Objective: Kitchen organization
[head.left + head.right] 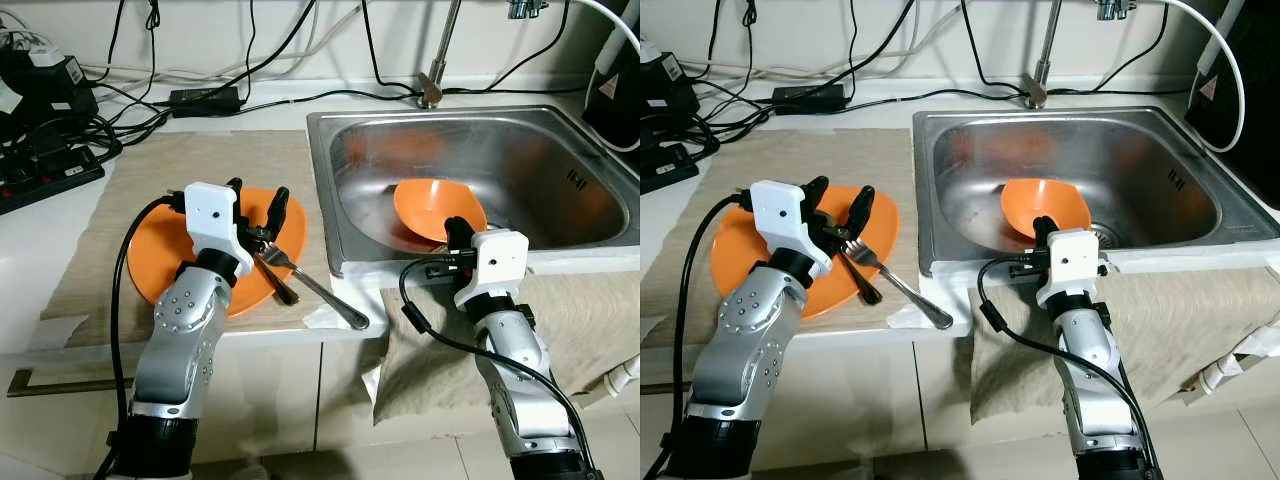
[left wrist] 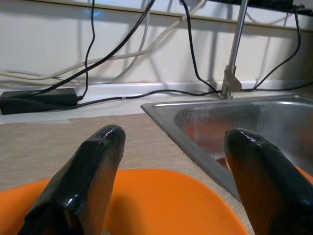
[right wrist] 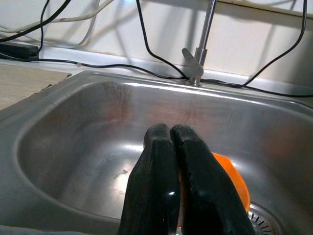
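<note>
Your left pincer (image 1: 257, 203) hovered spread wide over the orange plate (image 1: 150, 250) on the worktop (image 1: 60, 220), empty, beside a fork (image 1: 300, 275). Your right pincer (image 3: 170, 142), fingers pressed together and gripping nothing, reached over the sink (image 1: 560, 130) rim toward the orange bowl (image 1: 425, 205) inside.

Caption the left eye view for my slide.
Left gripper open over orange plate with fork; right gripper shut at sink.
</note>
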Controlling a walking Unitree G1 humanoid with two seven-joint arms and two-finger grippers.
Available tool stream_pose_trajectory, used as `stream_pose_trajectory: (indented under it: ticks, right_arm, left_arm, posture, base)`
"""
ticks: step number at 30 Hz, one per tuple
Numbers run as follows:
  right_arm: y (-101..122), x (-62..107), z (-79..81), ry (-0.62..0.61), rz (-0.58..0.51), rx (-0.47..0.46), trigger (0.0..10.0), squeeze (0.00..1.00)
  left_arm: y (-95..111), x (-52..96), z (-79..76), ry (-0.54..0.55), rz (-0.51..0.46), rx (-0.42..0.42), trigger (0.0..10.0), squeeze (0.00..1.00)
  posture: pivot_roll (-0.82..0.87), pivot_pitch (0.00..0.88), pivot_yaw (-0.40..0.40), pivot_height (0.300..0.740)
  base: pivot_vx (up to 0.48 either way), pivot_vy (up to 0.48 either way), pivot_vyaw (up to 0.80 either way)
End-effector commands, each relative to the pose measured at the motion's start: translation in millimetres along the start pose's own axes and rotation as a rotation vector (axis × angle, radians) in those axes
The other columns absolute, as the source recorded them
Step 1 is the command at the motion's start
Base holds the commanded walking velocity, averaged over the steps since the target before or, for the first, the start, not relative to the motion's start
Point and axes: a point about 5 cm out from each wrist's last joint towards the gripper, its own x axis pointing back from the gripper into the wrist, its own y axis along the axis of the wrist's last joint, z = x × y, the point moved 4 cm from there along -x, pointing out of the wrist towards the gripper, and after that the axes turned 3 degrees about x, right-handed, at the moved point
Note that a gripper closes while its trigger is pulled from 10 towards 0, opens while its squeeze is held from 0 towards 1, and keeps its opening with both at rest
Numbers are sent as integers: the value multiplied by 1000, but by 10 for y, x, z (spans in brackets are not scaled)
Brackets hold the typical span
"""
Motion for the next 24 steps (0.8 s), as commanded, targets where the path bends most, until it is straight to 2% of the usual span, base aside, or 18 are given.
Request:
stream_pose_trajectory:
  ticks: [1,8,24]
  right_arm:
    - [-45,1,33,10,16,6,10000,0]
    - [-64,6,46,14,23,5,10000,0]
    - [-99,21,57,13,32,2,10000,0]
  left_arm:
    - [67,-17,18,14,-17,7,10000,0]
    - [74,-16,9,11,-22,11,10000,0]
    - [76,-20,-7,8,-27,38,10000,0]
  posture:
    - [27,0,0,740]
    - [29,0,-1,740]
    - [23,0,3,740]
  base:
    - [-330,0,0]
    - [-287,0,0]
    - [0,0,0]
